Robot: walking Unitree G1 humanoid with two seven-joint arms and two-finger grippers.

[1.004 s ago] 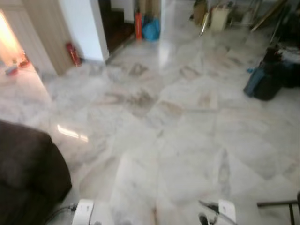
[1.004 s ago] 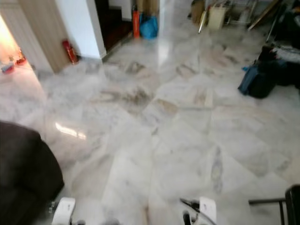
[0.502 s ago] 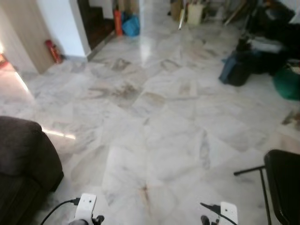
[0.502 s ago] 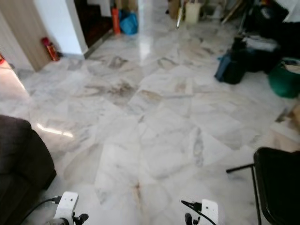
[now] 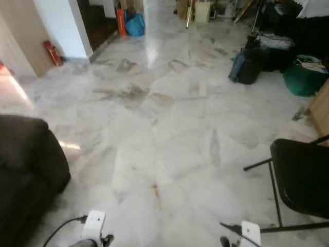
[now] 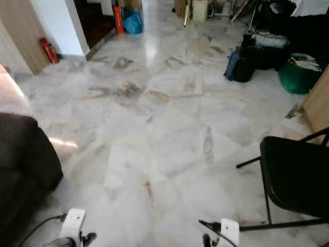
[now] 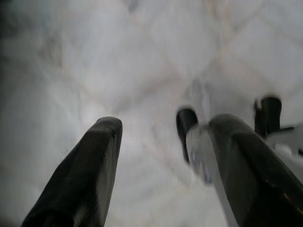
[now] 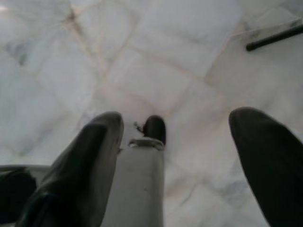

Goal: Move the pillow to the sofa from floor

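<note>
A dark brown sofa [image 5: 25, 159] stands at my left on the pale marble floor [image 5: 169, 128]. Both arms hang low in front of me, their white wrists at the lower edge: left [image 5: 93, 225], right [image 5: 250, 231]. In the left wrist view my left gripper [image 7: 163, 123] is open, its black fingers [image 7: 102, 142] spread over bare floor tiles. Likewise my right gripper [image 8: 175, 117] is open above the floor, with nothing between its fingers [image 8: 99, 137].
A black folding chair [image 5: 300, 177] stands close on the right, beside a wooden panel [image 5: 321, 110]. Farther back lie a dark bag [image 5: 245, 64] and a green rounded bundle [image 5: 303, 77]. A red extinguisher [image 5: 51, 52] and a blue bag [image 5: 134, 24] stand at the back.
The whole view has swung to the right: the black chair and the green bundle have come into sight, and the sofa sits further left. Both arms hang as before.
</note>
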